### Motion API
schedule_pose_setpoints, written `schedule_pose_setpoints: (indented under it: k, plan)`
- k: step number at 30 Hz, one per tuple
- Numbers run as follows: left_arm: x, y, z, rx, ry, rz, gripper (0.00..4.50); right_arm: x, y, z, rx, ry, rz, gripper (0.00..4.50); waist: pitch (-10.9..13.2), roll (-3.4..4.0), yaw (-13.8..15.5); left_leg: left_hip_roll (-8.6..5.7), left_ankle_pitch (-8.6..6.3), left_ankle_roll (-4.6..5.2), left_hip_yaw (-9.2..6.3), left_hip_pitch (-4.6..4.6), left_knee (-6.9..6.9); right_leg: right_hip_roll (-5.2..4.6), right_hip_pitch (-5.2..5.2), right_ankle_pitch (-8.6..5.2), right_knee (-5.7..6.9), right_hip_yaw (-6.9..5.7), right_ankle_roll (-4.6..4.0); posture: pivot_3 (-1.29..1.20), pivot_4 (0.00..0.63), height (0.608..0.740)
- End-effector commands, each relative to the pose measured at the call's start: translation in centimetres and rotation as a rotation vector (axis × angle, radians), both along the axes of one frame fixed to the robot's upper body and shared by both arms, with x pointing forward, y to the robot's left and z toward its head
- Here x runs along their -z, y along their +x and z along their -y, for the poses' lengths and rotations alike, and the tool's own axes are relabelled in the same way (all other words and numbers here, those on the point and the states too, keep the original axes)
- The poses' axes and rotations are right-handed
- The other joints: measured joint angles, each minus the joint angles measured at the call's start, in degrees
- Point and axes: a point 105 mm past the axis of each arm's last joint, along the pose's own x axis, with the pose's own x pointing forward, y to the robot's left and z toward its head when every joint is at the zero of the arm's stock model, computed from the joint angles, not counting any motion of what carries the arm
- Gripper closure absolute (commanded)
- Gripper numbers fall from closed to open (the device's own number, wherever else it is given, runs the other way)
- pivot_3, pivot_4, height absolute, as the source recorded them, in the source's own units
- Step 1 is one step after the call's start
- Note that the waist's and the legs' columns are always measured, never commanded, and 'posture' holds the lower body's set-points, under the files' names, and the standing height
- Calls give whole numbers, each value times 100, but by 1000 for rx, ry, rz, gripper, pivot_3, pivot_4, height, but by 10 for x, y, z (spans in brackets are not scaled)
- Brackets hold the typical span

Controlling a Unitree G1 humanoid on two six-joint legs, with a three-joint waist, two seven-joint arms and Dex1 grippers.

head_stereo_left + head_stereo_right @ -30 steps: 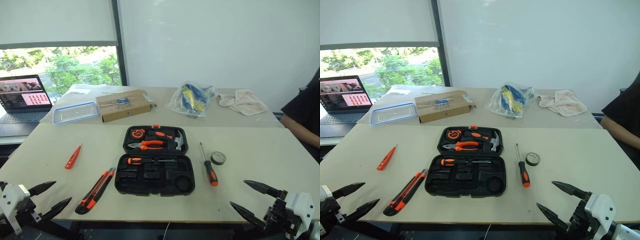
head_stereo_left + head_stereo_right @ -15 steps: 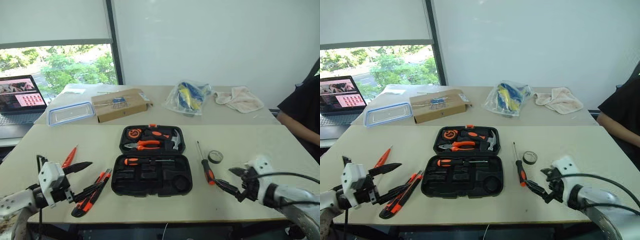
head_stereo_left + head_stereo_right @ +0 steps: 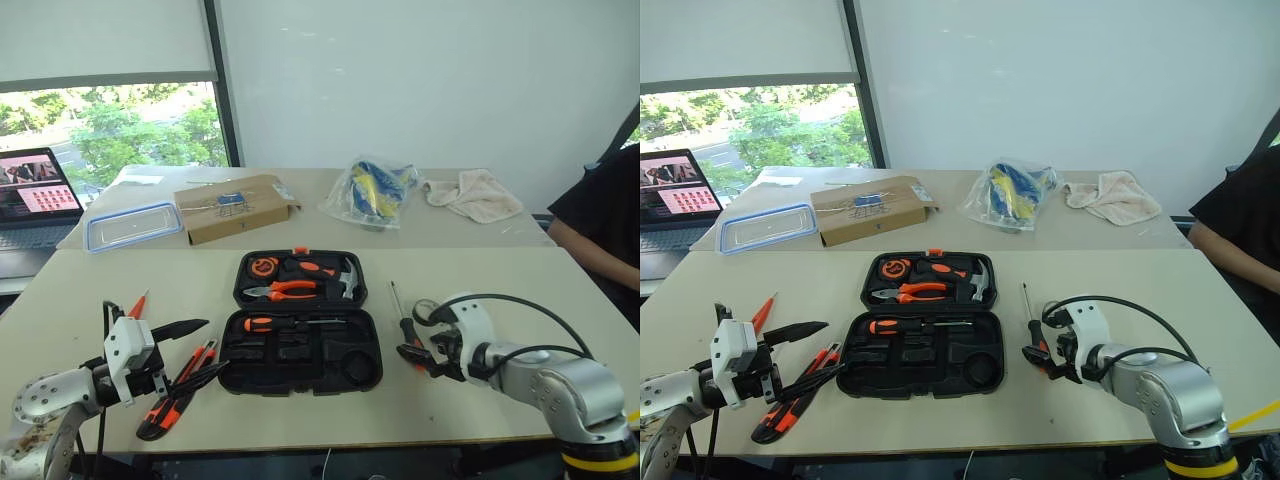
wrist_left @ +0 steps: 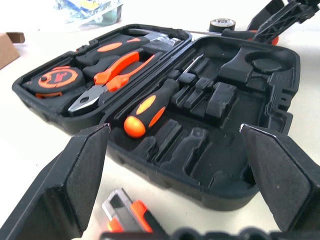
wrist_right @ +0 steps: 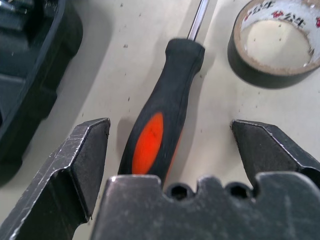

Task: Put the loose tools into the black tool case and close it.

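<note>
The case [image 3: 300, 335] lies open on the surface [image 3: 520, 290], lid half away from the robot. The lid holds pliers [image 3: 290, 290], a tape measure [image 3: 266, 267] and a hammer [image 3: 345, 283]. One screwdriver [image 3: 285, 322] sits in a slot of the near half.

Right gripper [image 5: 167, 150]: fingers [image 5: 82, 155] released and spread wide, grasping nothing. A loose screwdriver [image 5: 162, 115] lies on the surface between the case and the tape roll [image 5: 275, 42]. Its black-and-orange handle lies between the two fingers, nearer one of them, with its butt end toward the gripper. Whether either finger touches it cannot be told. The tape roll lies just beyond the other finger, beside the shaft.

Left gripper [image 3: 195, 350]: fingers [image 4: 75, 170] released and spread wide, empty, pointing toward the case. The knife [image 3: 180, 392] lies on the surface left of the case, under and just beside this gripper; in the left wrist view its end [image 4: 127, 215] shows low between the fingers. The small orange screwdriver [image 3: 137, 305] lies farther left, partly hidden behind the left arm.
</note>
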Motion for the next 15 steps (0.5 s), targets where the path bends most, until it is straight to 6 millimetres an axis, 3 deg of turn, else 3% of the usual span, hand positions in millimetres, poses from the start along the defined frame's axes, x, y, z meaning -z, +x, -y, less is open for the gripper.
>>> schedule_pose_setpoints:
  k: [1,8,13,15]
  plan:
    - [-9,0,3,17,16,38,0,6,5,-1,29,-29,-22,930,0,0,-24,2,2,-3,2,3,0,0,0,0,2,5,0,0,150,740]
    - [-9,-3,-2,4,21,42,0,-16,9,5,68,0,95,3342,0,0,-29,5,6,-9,4,11,-3,3,-2,-1,10,10,-2,0,150,740]
    - [-8,-4,-3,-4,23,43,0,-52,8,6,34,65,280,3460,6,10,-15,-2,5,-9,4,-7,-4,0,-17,0,10,4,-1,0,150,740]
    - [-9,-4,-4,-6,24,45,0,-73,1,-4,-62,109,375,3460,6,10,-13,-3,5,-9,5,-9,-5,4,-15,0,10,-5,-2,0,150,740]
